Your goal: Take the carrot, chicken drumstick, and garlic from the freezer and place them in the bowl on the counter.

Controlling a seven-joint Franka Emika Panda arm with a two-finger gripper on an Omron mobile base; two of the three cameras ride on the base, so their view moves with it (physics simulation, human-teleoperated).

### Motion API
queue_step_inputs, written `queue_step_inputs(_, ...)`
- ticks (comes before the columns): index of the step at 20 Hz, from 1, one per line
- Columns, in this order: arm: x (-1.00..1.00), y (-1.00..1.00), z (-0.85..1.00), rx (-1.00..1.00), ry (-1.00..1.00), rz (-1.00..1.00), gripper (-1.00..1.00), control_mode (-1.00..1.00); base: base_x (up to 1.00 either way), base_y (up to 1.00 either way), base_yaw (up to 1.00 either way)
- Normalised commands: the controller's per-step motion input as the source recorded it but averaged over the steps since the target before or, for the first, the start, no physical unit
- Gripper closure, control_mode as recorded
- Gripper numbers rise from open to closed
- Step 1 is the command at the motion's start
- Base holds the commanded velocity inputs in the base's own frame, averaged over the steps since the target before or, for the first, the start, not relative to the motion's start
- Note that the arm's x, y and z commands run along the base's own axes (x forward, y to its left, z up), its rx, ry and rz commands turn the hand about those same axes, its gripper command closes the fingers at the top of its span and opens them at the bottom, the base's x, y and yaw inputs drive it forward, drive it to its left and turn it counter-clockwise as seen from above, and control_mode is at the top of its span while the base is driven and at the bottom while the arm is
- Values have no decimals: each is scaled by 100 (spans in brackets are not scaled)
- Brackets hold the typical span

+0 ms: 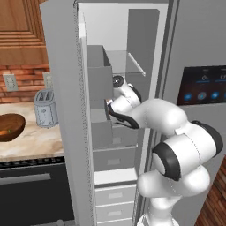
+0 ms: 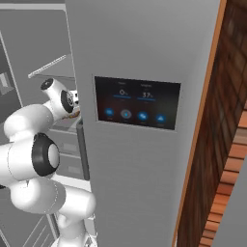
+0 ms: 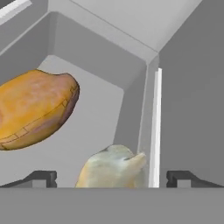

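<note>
Garlic [image 3: 114, 168] lies in a grey freezer [image 1: 110, 88] bin, centred between the spread fingers [image 3: 41, 178] of the gripper [image 3: 113, 179], evidently lined up for pickup; chicken drumstick [image 3: 35, 109] rests beyond, toward the left finger

garlic [image 3: 114, 168] between tool [image 3: 112, 178] tips, chicken drumstick [image 3: 35, 109] upper left, same bin [image 3: 109, 65]
</note>
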Motion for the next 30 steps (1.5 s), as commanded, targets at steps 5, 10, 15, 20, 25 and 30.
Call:
queue_step_inputs(5,2,0,-37,4,0,0,-100,-100,0,0,0)
queue_step_inputs(10,0,0,-19,0,0,0,-100,-100,0,0,0)
queue_step_inputs(15,6,0,-12,0,0,0,-100,-100,0,0,0)
queue_step_inputs(20,15,-7,-16,-2,0,0,-100,-100,0,0,0)
queue_step_inputs(25,0,-14,-14,-5,-1,-5,-100,-100,0,0,0)
queue_step_inputs(30,-17,0,0,-4,-7,-1,-100,-100,0,0,0)
